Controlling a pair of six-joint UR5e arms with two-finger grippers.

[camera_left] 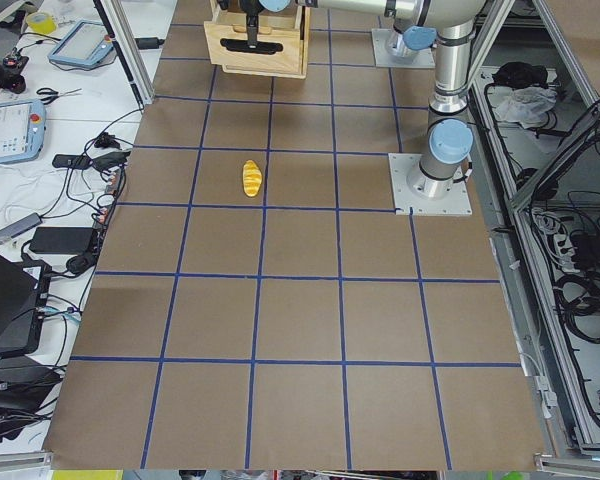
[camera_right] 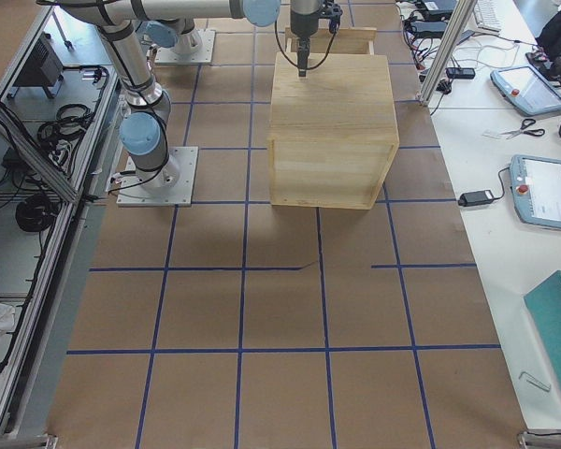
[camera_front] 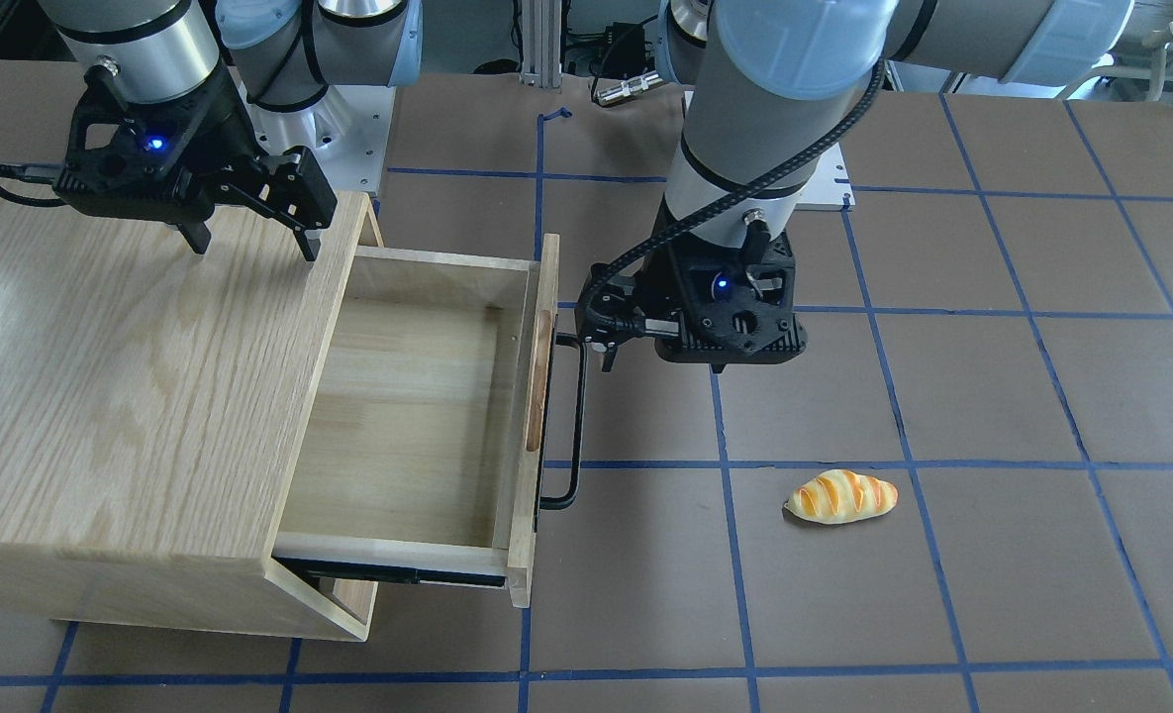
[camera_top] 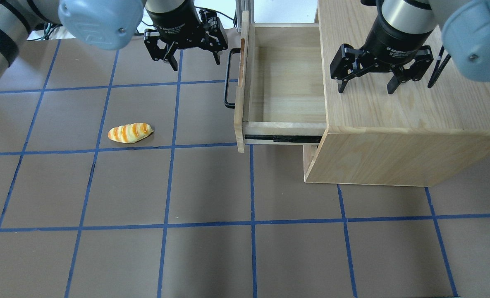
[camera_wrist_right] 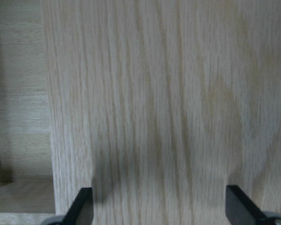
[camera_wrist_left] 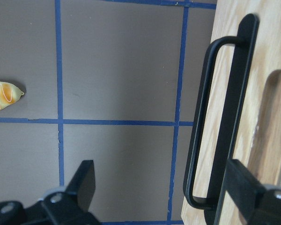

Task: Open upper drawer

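Most looks done: drawer [camera_top: 286, 97] stands well out. Left fingers [camera_top: 173, 61] apart, handle [camera_top: 225, 82] just beside them, ungripped. Right fingers [camera_top: 393, 85] apart, cabinet [camera_top: 397, 120] top below. Little travel left, if any.

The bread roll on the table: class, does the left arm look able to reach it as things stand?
Probably yes. The left gripper hangs open and empty beside the drawer handle, and only bare table lies between it and the bread roll.
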